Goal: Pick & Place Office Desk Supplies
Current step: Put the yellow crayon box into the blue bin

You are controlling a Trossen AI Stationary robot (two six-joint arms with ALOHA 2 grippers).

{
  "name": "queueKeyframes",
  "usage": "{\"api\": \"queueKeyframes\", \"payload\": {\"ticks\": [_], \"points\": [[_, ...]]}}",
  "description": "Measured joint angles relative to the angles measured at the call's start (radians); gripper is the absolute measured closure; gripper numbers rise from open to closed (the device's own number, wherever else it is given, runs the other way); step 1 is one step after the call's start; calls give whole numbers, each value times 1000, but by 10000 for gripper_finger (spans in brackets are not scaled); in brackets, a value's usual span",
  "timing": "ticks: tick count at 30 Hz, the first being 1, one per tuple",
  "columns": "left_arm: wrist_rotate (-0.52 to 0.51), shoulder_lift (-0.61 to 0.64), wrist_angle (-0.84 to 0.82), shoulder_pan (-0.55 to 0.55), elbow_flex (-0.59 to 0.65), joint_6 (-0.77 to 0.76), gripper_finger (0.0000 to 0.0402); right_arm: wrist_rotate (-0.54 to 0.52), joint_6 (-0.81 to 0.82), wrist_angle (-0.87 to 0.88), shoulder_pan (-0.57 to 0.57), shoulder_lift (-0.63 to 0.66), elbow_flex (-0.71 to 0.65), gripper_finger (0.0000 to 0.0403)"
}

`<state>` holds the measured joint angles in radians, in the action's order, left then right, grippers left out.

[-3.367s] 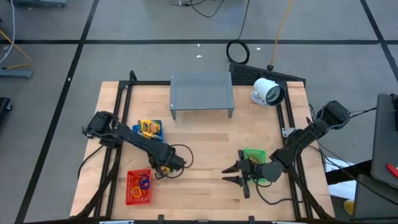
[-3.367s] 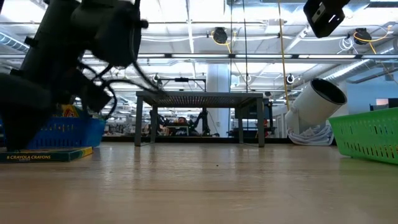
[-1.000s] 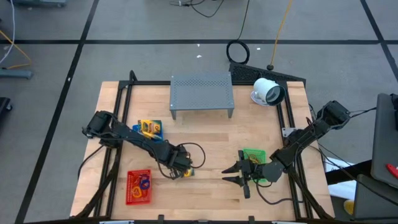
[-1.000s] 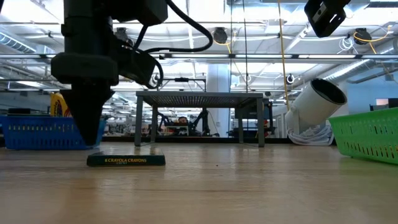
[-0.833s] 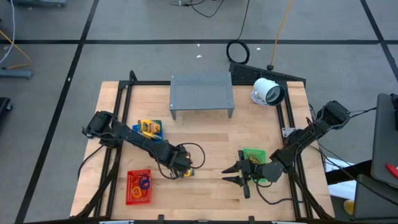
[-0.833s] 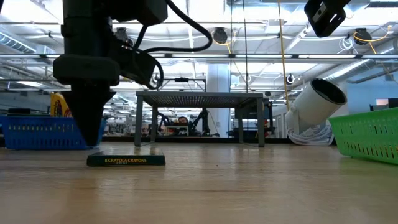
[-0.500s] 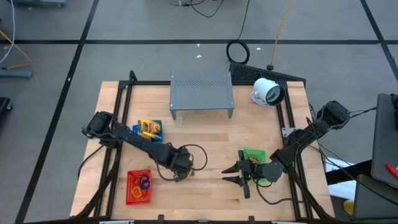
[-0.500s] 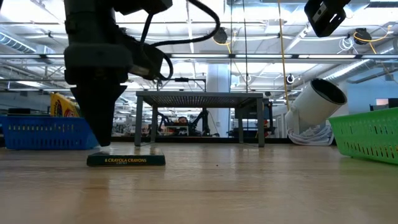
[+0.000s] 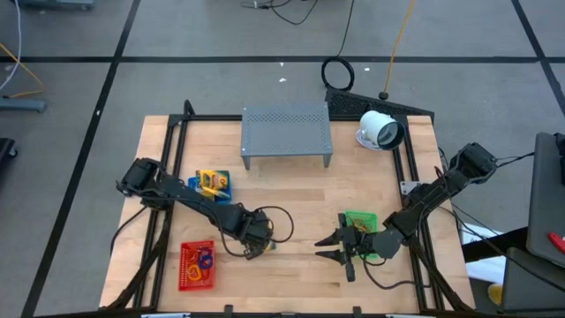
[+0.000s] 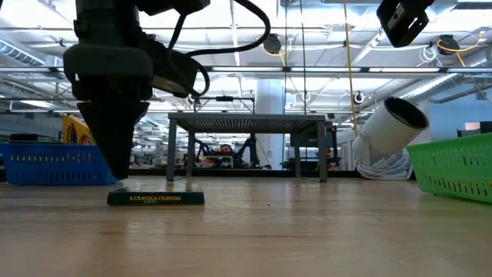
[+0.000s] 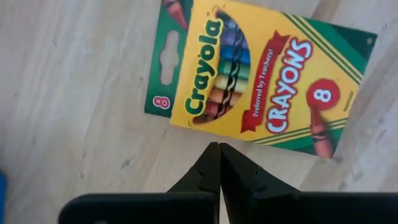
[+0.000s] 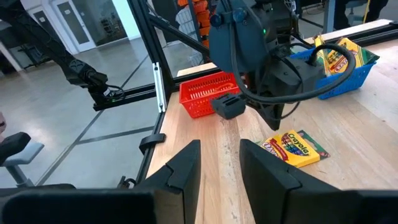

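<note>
1. Left gripper (image 11: 219, 163): clenched, holding nothing, tips just beside the Crayola crayon pack (image 11: 258, 84); it has shifted slightly along the pack within the last second.
2. Crayon pack: flat on the surface (image 9: 291, 190), moved out from beside the blue basket (image 9: 214, 184); likely awaiting regrasp.
3. Right gripper (image 9: 328, 247): parted, empty, beside the green basket (image 9: 361, 218), well apart from the pack.

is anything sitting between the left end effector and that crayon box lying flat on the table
Nothing visible. The left end effector, fingers shut, hangs just beside the crayon box, with only bare table between them.
</note>
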<state>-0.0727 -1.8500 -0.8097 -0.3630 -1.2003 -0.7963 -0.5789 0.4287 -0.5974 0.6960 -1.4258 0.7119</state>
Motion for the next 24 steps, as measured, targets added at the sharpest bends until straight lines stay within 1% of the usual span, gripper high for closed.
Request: {"api": "queueKeyframes", "payload": {"ticks": [8, 13, 17, 24], "points": [[18, 15, 23, -1, 0, 35, 357, 0, 5, -1, 0, 0, 1, 303], [-38, 16, 63, -2, 0, 72, 324, 0, 5, 0, 0, 0, 1, 303], [-67, 16, 82, -4, 0, 94, 282, 0, 5, 3, 0, 0, 1, 303], [-122, 16, 81, -19, 0, 80, 191, 0, -5, 10, 0, 0, 1, 303]]}}
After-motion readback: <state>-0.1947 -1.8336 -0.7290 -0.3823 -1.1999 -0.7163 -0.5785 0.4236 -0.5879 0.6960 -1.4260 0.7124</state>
